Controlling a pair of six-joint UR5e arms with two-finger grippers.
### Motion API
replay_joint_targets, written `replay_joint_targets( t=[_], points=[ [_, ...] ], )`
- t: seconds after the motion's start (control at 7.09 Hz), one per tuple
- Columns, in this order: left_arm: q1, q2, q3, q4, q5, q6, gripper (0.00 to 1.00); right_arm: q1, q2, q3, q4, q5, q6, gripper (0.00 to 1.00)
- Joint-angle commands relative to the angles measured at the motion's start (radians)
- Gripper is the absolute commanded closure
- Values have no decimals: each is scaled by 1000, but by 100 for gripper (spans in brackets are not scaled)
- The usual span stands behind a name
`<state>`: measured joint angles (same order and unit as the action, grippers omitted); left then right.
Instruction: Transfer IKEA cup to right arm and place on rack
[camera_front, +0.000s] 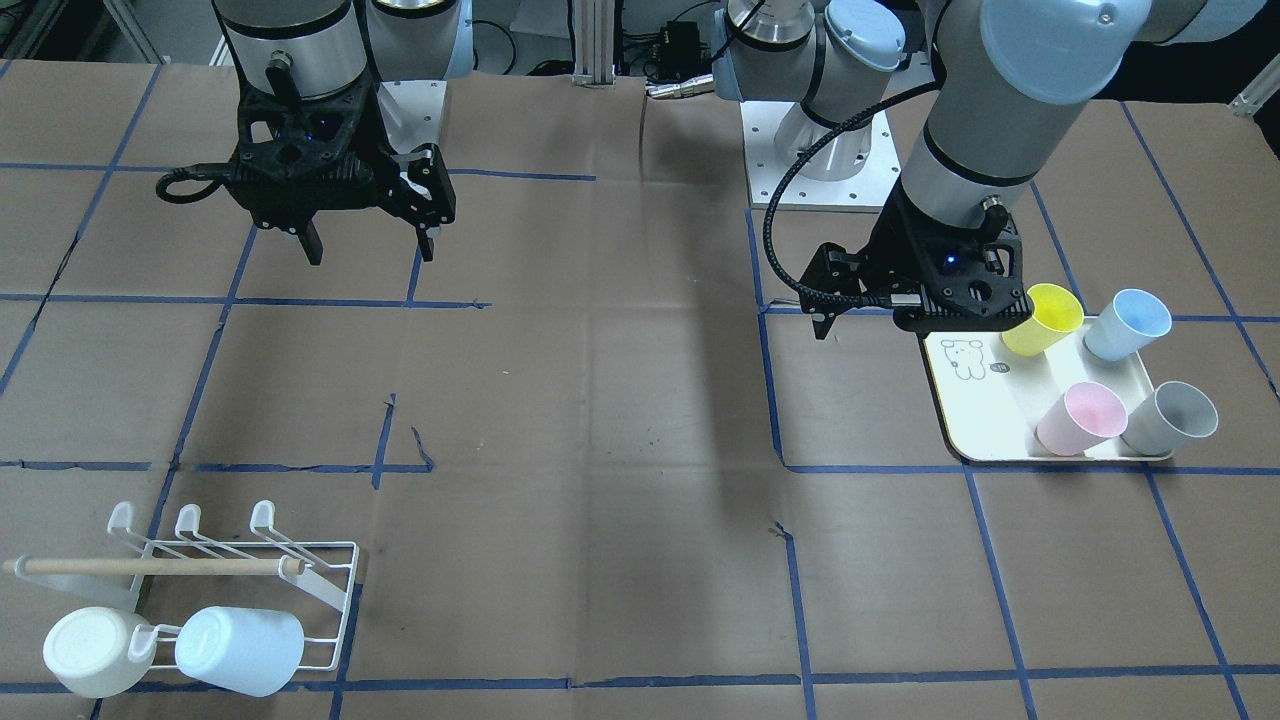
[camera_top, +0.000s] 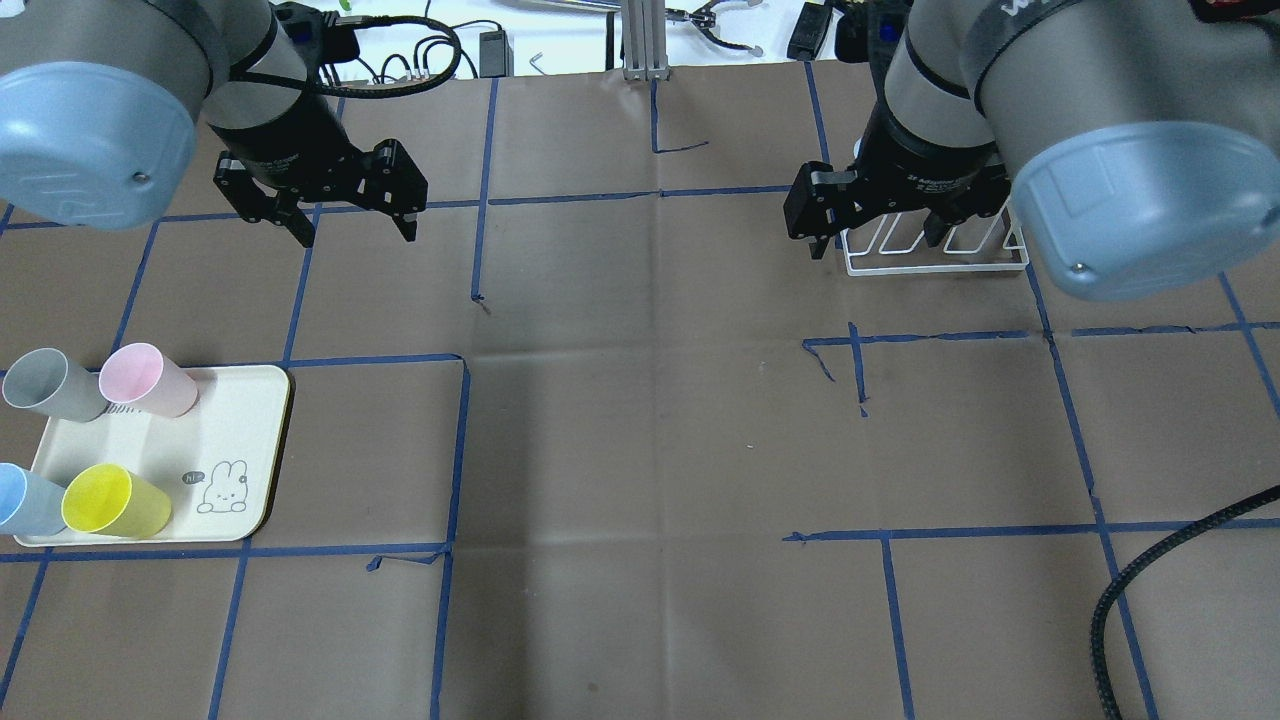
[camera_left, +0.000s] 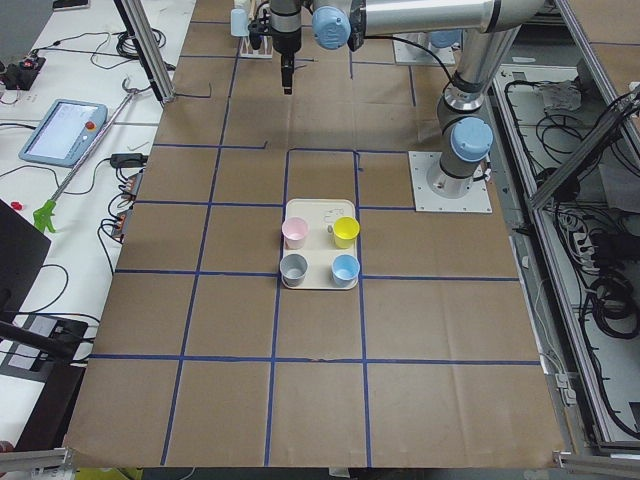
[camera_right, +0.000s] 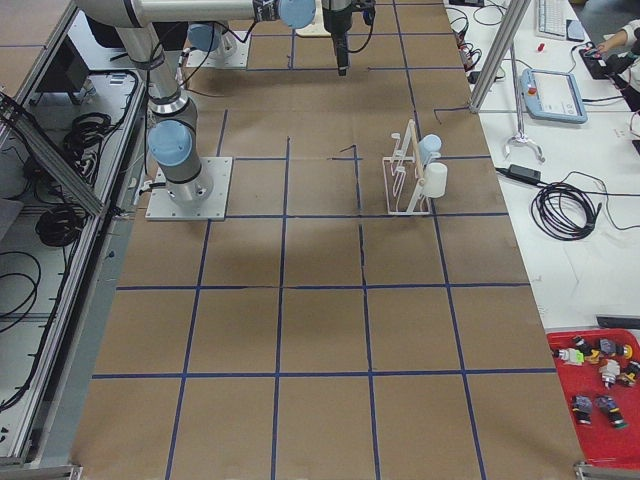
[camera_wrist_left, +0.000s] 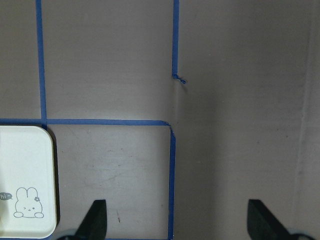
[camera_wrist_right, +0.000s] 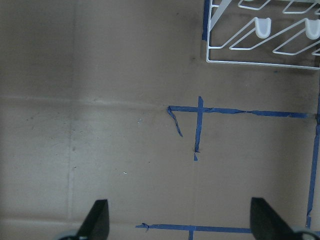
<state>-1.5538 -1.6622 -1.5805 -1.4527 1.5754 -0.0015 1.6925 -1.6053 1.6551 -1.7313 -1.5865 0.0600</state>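
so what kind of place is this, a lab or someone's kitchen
Most likely a robotics lab, not a kitchen. A left arm and a right arm are bolted to a table covered in brown paper with a blue tape grid, and a control tablet and loose cables lie beside it.

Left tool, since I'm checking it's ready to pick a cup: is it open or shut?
Open. In the left wrist view the left tool has its fingers spread wide, with only bare table between them.
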Motion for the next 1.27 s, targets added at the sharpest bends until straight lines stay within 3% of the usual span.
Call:
replay_joint_targets(
  t=[0.0, 1.13],
  points=[
    [0, 1, -1, 0, 0, 0, 0, -19, -8, 3, 4, -7, 1, 0],
    [0, 1, -4, 0, 0, 0, 0, -28, -61, 3, 19, -1, -8, 0]
  ],
)
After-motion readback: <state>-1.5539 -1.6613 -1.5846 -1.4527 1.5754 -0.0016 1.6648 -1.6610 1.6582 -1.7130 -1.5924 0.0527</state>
